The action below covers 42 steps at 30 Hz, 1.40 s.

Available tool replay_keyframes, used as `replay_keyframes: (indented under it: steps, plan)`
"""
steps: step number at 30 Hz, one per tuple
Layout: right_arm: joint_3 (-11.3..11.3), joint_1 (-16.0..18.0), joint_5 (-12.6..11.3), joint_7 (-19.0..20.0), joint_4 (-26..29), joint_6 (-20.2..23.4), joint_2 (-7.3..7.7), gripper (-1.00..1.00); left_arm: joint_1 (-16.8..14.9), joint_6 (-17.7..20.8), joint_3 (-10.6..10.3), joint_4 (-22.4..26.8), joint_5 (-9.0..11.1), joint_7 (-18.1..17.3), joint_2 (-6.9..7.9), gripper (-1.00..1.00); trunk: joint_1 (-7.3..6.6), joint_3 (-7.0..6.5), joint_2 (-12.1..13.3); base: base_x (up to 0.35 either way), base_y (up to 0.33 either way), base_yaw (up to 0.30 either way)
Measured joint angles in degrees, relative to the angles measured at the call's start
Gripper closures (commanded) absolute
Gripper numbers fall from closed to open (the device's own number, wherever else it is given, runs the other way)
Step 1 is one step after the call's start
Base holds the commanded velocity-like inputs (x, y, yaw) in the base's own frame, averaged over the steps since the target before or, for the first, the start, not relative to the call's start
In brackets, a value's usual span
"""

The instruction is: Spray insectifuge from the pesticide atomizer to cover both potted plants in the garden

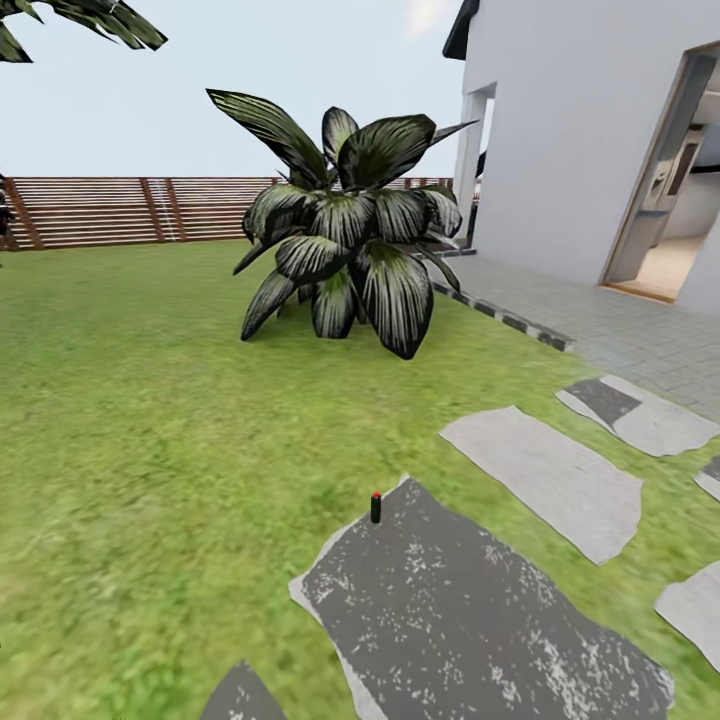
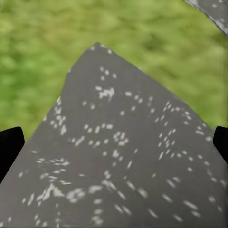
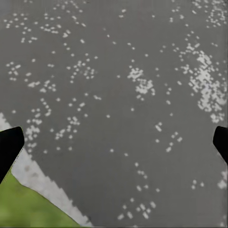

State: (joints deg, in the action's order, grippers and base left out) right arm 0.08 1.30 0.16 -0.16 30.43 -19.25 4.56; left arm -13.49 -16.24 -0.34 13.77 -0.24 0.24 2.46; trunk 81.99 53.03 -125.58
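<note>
One big striped plant (image 1: 345, 235) ahead.

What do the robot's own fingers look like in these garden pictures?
Very little of them shows. In the left wrist view, the fingers are plain black, blunt-tipped shapes at the two side edges. The right wrist view shows the same: flat black fingers with angled tips, one at each edge. No cables, markings or coverings can be made out on them.

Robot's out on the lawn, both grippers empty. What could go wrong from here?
1. The big striped-leaf plant dominates the head view and could be sprayed by mistake; it isn't a small potted rosette.
2. A small dark cylinder with a red top stands at the stepping stone edge; the base could knock it over.
</note>
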Motion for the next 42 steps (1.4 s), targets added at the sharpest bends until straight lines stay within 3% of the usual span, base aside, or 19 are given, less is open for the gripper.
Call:
replay_keyframes:
  steps: [23, 42]
  plan:
    - [0.0, 0.0, 0.0, 0.0, 0.02, 0.0, 0.0, -1.0, 0.0, 0.0, -0.05, 0.0, 0.0, 0.0, 0.0, -1.0, 0.01, 0.0, 0.0, 0.267, -0.168, 0.266]
    - [0.0, -0.02, -0.08, 0.0, 0.04, 0.01, 0.01, -1.0, -0.01, 0.0, 0.0, -0.02, 0.0, 0.0, -0.01, -1.0, 0.01, 0.0, 0.0, 0.186, -0.227, 0.018]
